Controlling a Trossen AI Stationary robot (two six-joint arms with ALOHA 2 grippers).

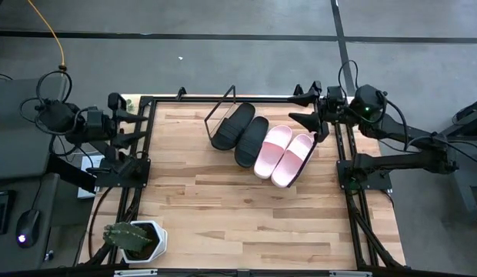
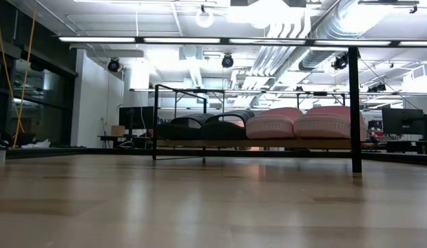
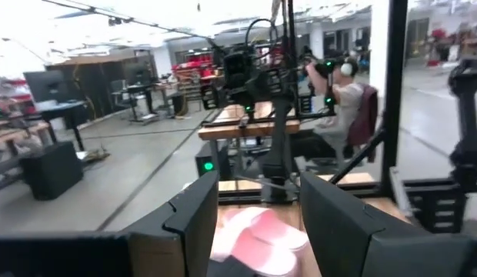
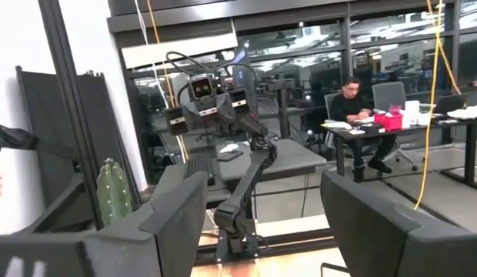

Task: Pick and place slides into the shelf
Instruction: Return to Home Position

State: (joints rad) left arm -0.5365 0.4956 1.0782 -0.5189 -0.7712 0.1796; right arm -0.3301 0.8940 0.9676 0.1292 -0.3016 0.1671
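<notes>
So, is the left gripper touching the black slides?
Apart. High view shows bare tabletop between the left gripper and the black slides.

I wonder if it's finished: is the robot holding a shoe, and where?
Nothing is held. Left gripper and right gripper are open, empty; light pink slides and black slides rest on the wooden shelf.

High view: straight down, light butcher-block tabletop [image 1: 246, 208]. Low view: level across it; both share low wooden wire-framed shelf [image 2: 220, 144]. Wrist views face each other.
</notes>
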